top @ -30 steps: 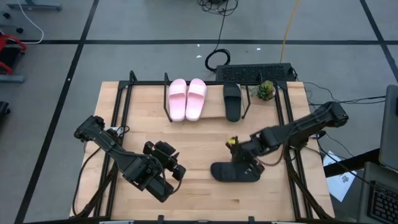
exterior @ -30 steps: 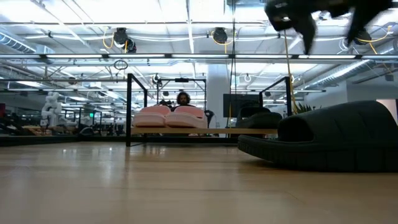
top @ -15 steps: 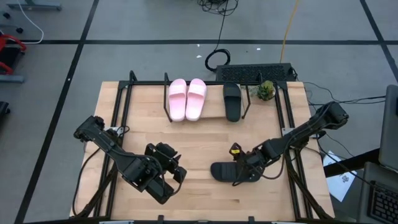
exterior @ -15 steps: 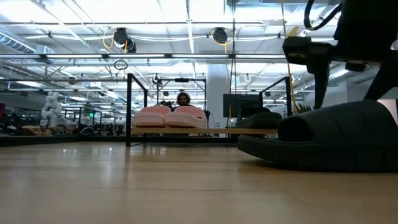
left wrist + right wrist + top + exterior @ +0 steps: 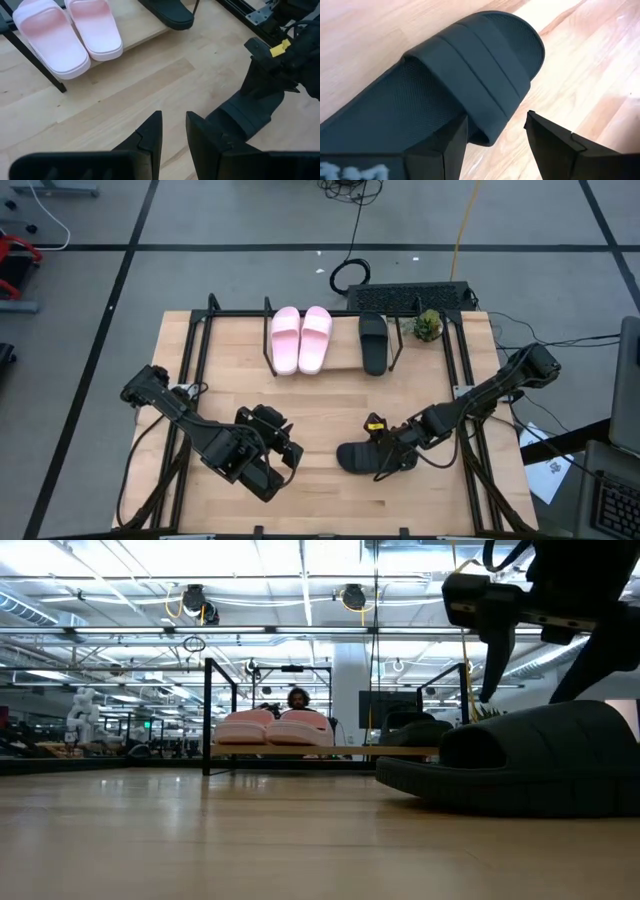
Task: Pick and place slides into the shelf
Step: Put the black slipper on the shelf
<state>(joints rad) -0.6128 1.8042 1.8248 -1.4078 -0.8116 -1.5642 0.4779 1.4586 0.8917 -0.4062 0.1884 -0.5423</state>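
Right wrist view: right gripper with jaws parted, straddling the strap edge of the loose black slide, which lies flat on the tabletop. Left gripper, jaws parted, waits nearby. On the shelf sit two pink slides and another black slide.

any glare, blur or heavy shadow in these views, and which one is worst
Low view is worst: bright ceiling lights wash out the background, leaving the near black slide and right end effector as dark shapes. High view is evenly lit, with soft shadows. Right wrist view is sharp on the slide's strap.
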